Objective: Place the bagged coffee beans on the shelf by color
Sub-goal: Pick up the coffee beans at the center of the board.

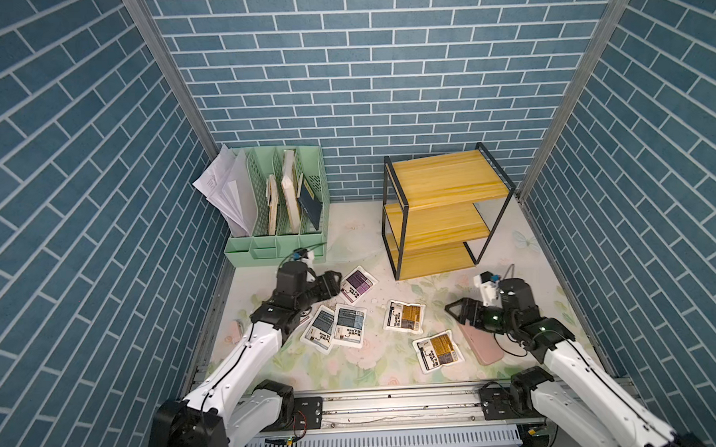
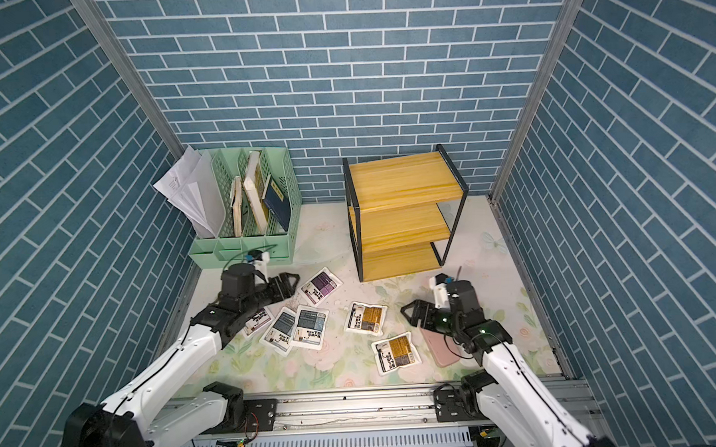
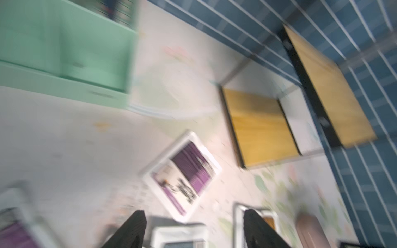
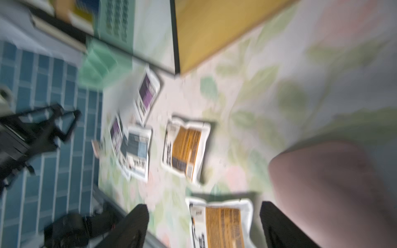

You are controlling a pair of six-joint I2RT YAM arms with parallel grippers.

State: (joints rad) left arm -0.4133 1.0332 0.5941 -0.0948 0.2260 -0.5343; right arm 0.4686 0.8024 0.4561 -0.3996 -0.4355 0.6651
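Bagged coffee beans (image 1: 404,315), flat white pouches labelled orange-brown, blue-grey and purple, lie scattered at lower centre; left gripper (image 1: 339,281) and right gripper (image 1: 454,314) both gape empty.

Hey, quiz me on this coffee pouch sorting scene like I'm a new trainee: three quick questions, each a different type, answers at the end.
1. True or false: all three boards of the shelf are bare.
2. Which lies nearest the left gripper? A: purple-label pouch. B: orange-label pouch. C: pink case.
3. How many orange-label pouches lie on the floral tablecloth?
Key: 1 true; 2 A; 3 two.
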